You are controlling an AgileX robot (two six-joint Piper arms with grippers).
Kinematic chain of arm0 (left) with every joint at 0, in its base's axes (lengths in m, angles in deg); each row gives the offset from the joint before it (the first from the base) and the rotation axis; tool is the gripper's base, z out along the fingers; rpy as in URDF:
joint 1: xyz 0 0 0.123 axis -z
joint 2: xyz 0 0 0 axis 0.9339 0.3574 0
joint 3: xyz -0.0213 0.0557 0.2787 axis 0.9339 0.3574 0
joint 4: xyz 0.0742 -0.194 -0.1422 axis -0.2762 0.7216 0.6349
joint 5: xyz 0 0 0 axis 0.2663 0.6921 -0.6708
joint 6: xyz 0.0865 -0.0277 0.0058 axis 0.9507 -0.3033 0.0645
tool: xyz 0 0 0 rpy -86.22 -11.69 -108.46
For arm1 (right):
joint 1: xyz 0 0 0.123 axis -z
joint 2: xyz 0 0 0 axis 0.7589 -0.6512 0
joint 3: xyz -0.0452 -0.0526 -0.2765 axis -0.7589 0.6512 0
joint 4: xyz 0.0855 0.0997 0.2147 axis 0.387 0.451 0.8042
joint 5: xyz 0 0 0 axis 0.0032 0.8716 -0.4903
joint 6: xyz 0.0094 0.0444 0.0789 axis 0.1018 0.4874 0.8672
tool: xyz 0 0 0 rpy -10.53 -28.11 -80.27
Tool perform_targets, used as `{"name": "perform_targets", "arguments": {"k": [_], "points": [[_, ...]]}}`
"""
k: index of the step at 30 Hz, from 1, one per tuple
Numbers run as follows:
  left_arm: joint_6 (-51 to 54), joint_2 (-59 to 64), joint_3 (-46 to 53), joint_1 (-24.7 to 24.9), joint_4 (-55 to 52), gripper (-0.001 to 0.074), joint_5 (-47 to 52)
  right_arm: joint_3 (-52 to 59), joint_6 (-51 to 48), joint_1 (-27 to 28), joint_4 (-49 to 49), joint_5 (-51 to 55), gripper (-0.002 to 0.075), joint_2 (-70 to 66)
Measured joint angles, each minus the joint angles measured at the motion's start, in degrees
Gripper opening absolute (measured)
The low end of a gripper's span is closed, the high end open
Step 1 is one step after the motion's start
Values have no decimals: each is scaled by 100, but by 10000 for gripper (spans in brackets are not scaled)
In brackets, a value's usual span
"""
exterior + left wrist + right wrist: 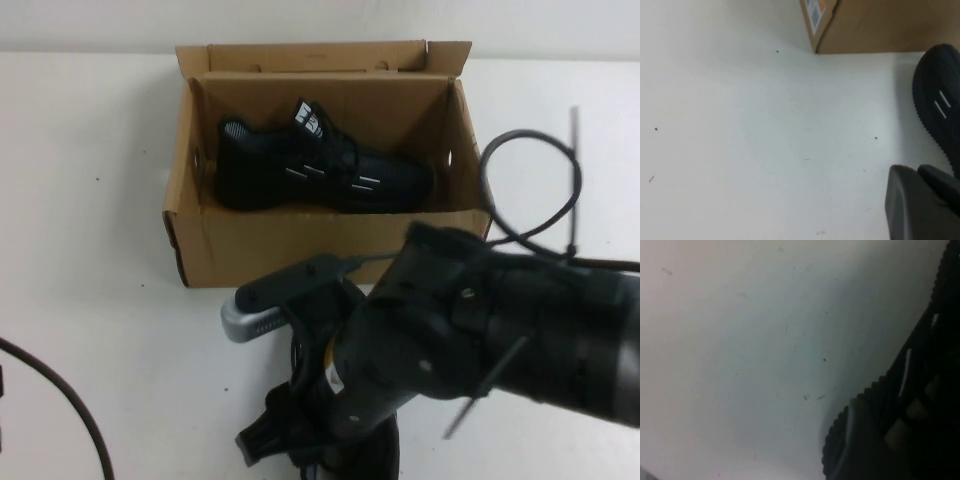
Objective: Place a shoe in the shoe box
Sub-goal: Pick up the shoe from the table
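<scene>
1. Black knit sneaker (320, 165) lay in brown cardboard shoe box (300, 250), upper centre; twin sneaker (940, 105) outside, lower centre.
2. Left claw (920, 200) shut, empty, beside twin; right claw (300, 440) over twin, opening unclear.
3. Likely light, soft; grip heel collar.

I see the shoe box (300, 255) as matt brown corrugated cardboard, a glossy printed paper label (815, 12) on its corner. The shoe (320, 170) inside looks like black knit cloth. A second sneaker (940, 112) shows a ribbed rubbery edge. My table (100, 250) is smooth matt white. The right arm (450, 330) looks matt black plastic.
</scene>
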Motion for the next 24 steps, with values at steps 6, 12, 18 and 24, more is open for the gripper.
{"name": "perform_targets", "arguments": {"k": [6,12,18,24], "points": [[-104,0,0,0,-106,-1,35,0,353,0,-143,-30,383,-448],[-108,0,0,0,-116,-1,62,0,348,0,-189,-306,244,-871],[-108,0,0,0,-128,-1,62,-13,83,-13,-274,-267,15,-941],[-108,0,0,0,-96,-1,62,-3,-272,-36,-804,131,-2,-580]]}}
